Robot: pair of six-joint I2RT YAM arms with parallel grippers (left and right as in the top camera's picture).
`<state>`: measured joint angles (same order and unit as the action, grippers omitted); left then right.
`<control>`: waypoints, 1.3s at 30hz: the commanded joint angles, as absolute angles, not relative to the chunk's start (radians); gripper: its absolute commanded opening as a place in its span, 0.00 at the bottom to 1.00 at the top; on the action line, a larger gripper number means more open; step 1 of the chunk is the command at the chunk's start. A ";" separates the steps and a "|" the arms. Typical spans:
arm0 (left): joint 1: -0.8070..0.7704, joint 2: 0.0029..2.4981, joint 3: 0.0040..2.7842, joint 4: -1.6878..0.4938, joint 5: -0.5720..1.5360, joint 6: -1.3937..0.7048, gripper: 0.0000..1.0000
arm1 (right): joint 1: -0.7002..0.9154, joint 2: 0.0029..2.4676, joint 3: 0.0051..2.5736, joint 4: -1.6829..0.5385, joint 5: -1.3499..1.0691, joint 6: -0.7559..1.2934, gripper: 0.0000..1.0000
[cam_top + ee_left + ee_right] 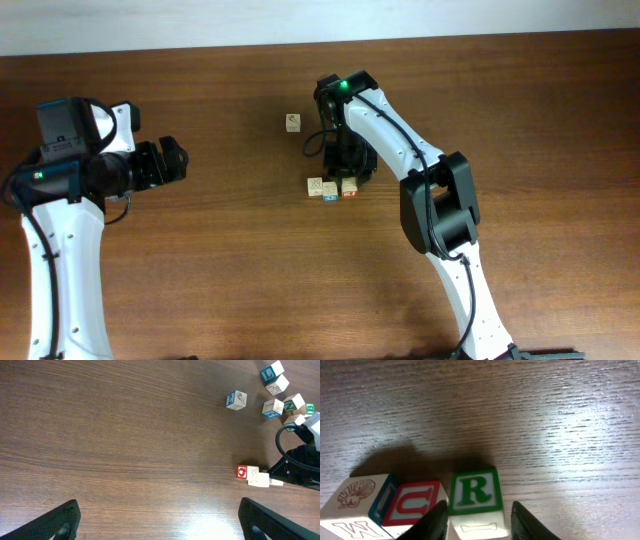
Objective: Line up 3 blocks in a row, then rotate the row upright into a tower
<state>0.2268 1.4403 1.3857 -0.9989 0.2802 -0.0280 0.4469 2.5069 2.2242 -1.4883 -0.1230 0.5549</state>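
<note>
Wood table; right gripper straddles green-R block

Three blocks stand touching in a row near the middle of the counter. The row runs parallel to the far edge. The right gripper hangs over the row's right end, and its fingers flank the end block. A single block sits apart, behind the row and slightly left, toward the far edge. The left gripper is well apart from all of them, toward the left edge.
</note>
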 commanded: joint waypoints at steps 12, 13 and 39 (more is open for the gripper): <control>0.147 1.445 1.404 -1.006 0.310 -0.041 0.76 | 0.375 2.454 2.602 -1.699 -0.182 0.396 0.56; 0.128 1.448 1.404 -1.004 0.310 -0.041 0.68 | 0.361 2.436 2.631 -1.699 -0.237 0.354 0.59; -0.199 1.866 1.404 -0.707 0.393 -0.167 0.00 | 0.326 2.361 2.275 -1.409 -0.251 0.278 0.05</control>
